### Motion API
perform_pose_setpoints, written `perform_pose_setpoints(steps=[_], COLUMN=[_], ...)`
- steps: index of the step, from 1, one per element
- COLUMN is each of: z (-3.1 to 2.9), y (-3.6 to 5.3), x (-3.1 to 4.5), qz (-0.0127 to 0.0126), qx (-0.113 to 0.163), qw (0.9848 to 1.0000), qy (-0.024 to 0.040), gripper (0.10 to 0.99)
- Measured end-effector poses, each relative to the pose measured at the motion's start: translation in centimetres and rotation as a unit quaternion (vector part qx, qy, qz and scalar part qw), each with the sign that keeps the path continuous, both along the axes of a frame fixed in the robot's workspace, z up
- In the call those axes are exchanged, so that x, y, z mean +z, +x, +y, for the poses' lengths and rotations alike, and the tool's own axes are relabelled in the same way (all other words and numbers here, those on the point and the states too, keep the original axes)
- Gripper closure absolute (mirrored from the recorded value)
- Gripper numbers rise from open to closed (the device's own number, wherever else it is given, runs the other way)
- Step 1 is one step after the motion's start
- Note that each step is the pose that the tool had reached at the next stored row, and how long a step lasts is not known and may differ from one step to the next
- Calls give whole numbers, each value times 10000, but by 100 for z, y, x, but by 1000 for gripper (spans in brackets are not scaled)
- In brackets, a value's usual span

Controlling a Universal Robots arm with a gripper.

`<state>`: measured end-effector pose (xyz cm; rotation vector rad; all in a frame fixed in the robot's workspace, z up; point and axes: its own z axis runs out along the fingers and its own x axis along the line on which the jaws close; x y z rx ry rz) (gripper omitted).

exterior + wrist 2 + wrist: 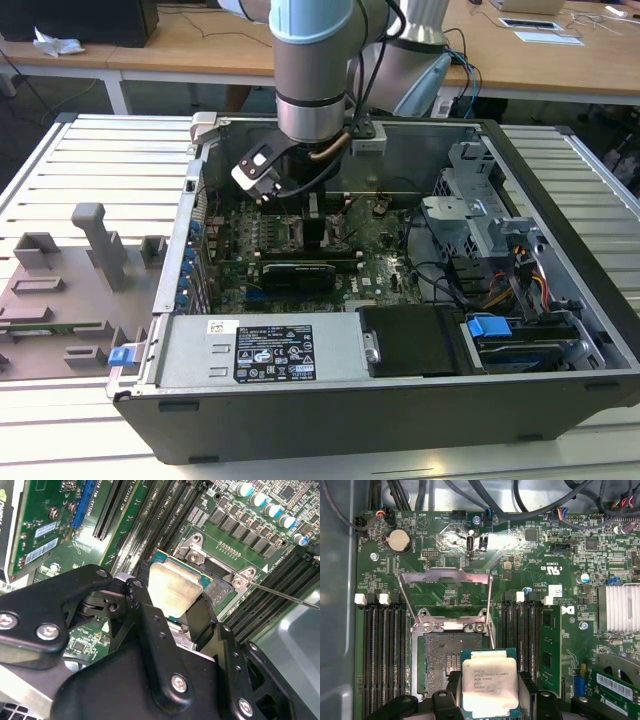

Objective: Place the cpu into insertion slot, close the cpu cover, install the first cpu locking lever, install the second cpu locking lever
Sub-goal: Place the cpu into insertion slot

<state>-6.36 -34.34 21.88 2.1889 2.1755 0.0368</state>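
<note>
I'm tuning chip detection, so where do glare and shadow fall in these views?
First wrist view: a white glare spot on the motherboard near the raised cpu cover; the cpu is evenly lit, the insertion slot dark. Second wrist view: the cpu's metal top is washed pale by reflection. Exterior view: the case interior is shaded under the arm, the slatted table bright.

The end effector [490, 694] grips the cpu [489, 682] between its black fingers [451, 690], silver top facing the camera. The chip overlaps one corner of the insertion slot [445, 662], whose dark pin field lies mostly bare. The cpu cover [445, 576] stands swung open at the slot's opposite edge. Black memory slots [382, 650] flank the slot on both sides.
</note>
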Motion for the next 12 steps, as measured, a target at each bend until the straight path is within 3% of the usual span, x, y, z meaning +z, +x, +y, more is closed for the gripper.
perform_pose_setpoints(steps=[8, 12], z=[33, 107], y=[-1, 9], x=[-30, -30], qz=[0, 0], qx=[18, 48], qw=[10000, 10000], qy=[0, 0], gripper=[545, 545])
